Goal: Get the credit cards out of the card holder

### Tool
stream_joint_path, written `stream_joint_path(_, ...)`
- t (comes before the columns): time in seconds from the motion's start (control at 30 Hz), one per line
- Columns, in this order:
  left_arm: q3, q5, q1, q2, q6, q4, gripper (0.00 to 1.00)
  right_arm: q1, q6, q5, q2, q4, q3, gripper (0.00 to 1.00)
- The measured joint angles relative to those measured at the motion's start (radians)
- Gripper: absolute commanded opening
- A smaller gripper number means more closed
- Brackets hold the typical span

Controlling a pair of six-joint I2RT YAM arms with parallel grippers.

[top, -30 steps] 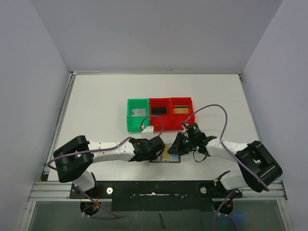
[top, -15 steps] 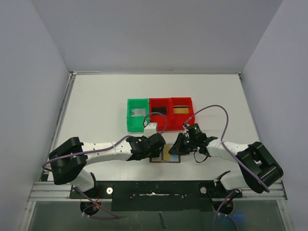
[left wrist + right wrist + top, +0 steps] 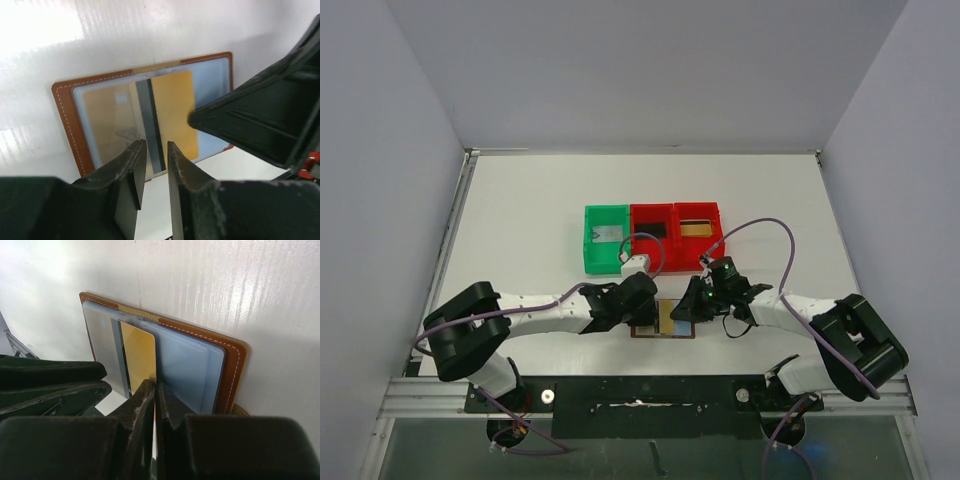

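The card holder (image 3: 665,335) lies open near the table's front edge, with a brown stitched rim (image 3: 62,125) and a pale blue-grey inside (image 3: 192,370). A gold credit card (image 3: 172,110) with a dark stripe lies across its middle (image 3: 139,355), its near end inside the rim. A tan card (image 3: 105,117) shows through the clear pocket beside it. My left gripper (image 3: 155,145) hovers over the card's near end, its jaws a narrow gap apart with nothing between them (image 3: 642,312). My right gripper (image 3: 156,385) is shut, its tips down on the holder at the gold card's edge (image 3: 688,308).
A green bin (image 3: 607,252) and two red bins (image 3: 652,245) (image 3: 698,243) stand in a row behind the holder, each with a card inside. Purple cables loop over both arms. Grey walls enclose the white table.
My left arm has shifted a little to the right and back, its jaws narrowing slightly. The right arm, the holder and the gold card stay where they were.
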Motion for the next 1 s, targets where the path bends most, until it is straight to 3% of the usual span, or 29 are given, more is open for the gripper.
stream_joint_path(0.3,-0.031,0.005,0.000,0.021,-0.023,0.002,0.15,0.000,0.006,-0.006,0.000,0.043,-0.019,0.09)
stream_joint_path(0.47,-0.031,-0.005,0.000,0.022,-0.034,-0.003,0.14,0.000,0.026,-0.021,0.000,0.095,-0.043,0.24)
stream_joint_path(1.0,-0.031,-0.014,-0.002,0.026,-0.040,-0.005,0.13,0.002,0.079,-0.070,0.054,0.294,-0.093,0.26)
